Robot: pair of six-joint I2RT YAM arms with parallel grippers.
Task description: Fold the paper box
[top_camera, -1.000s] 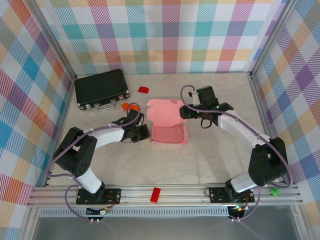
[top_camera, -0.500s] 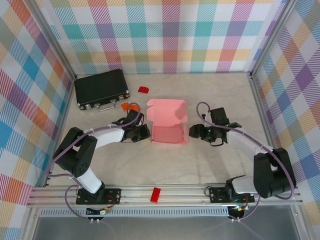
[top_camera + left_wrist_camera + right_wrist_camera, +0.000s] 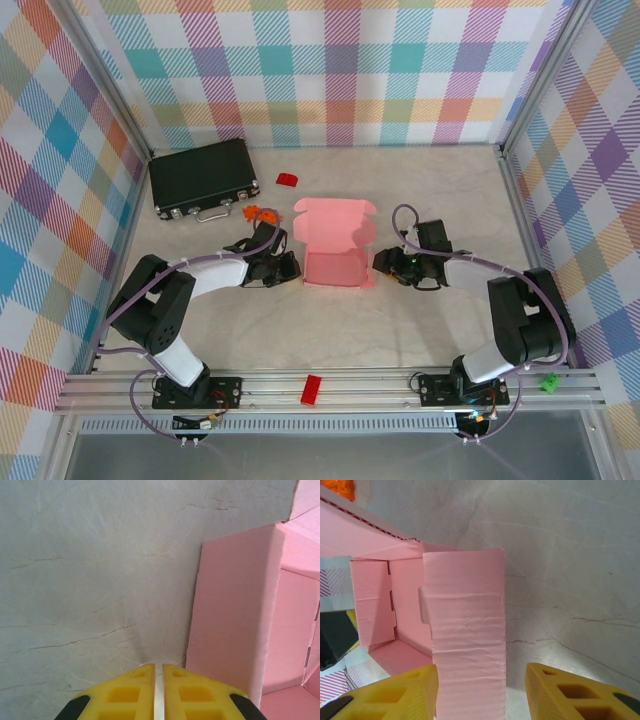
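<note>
Item: paper box (image 3: 338, 268), thin pale-pink card, partly folded.
Place: near the middle of the surface (image 3: 400, 330), between the two grippers.
Form: a shallow rectangular tray on the near side. The lid panel (image 3: 335, 218), with tabbed edges, is open and lies back toward the far wall.
Side flap: the creased side flap (image 3: 467, 645) on the box's right end stands between the right jaws.
Right gripper (image 3: 382, 264): low over the surface at the box's right end. The jaws stand partly apart around the flap, the pad on the tray side just beside the card and a clear gap at the other pad.
Left gripper (image 3: 292, 268): low, just beside the box's left wall and pointing at it. The jaws are narrowed to a thin slit, and nothing can be made out between the yellow fingers (image 3: 125, 695).
Black case (image 3: 203, 178): closed and lying flat at the far left, well apart from the box.
Red block (image 3: 287, 179): small, on the surface between case and lid panel.
Orange object (image 3: 262, 213): small, near the case's handle; too small to tell what it is.
Second red block (image 3: 312, 389): on the near rail between the arm bases.
Surround: plaid walls (image 3: 340, 70) on three sides.
</note>
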